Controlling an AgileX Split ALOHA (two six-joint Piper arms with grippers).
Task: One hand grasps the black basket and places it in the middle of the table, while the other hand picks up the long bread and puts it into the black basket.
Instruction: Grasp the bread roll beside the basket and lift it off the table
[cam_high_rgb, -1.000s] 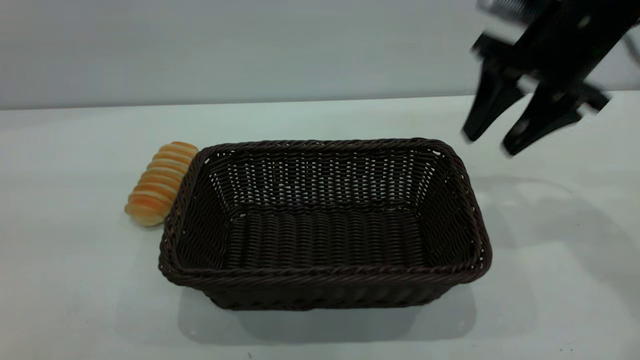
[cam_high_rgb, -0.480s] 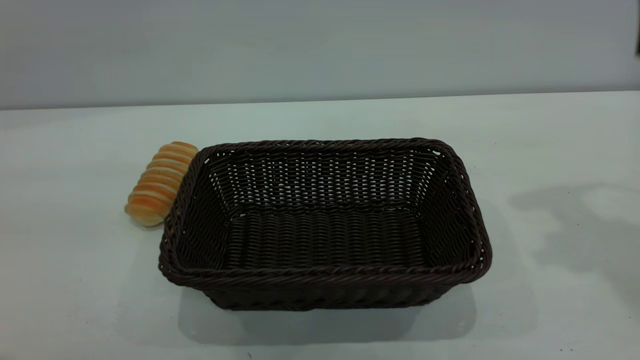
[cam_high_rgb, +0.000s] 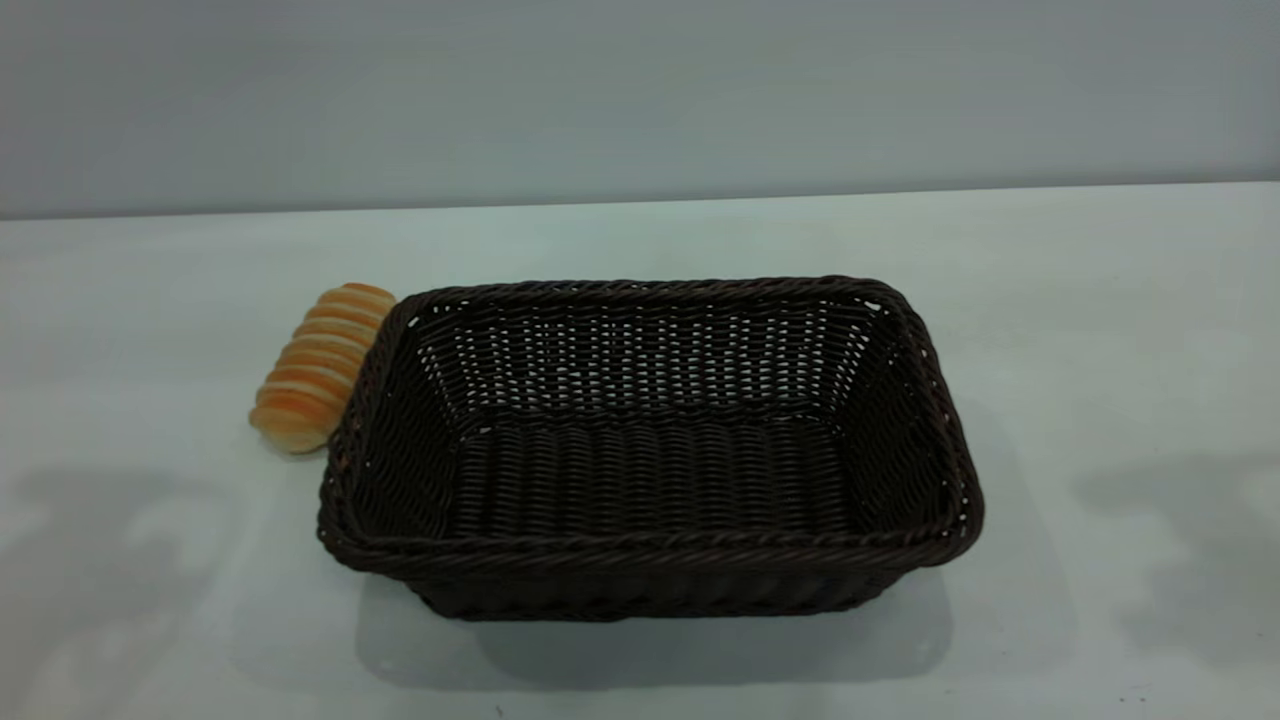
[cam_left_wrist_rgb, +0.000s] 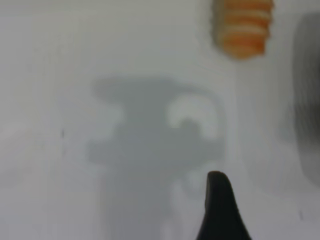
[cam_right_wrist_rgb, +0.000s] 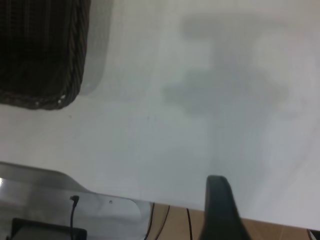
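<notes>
Here the basket (cam_high_rgb: 650, 450) sits mid-table (cam_high_rgb: 1100, 300), empty, with the bread (cam_high_rgb: 315, 368) just outside its left rim, not touching it; bare tabletop lies open on every other side of the basket. Neither arm appears in the exterior view. Each wrist view shows only one dark fingertip, left (cam_left_wrist_rgb: 221, 210) and right (cam_right_wrist_rgb: 222, 210), high over the surface, so whether either claw is apart or together I cannot tell.
</notes>
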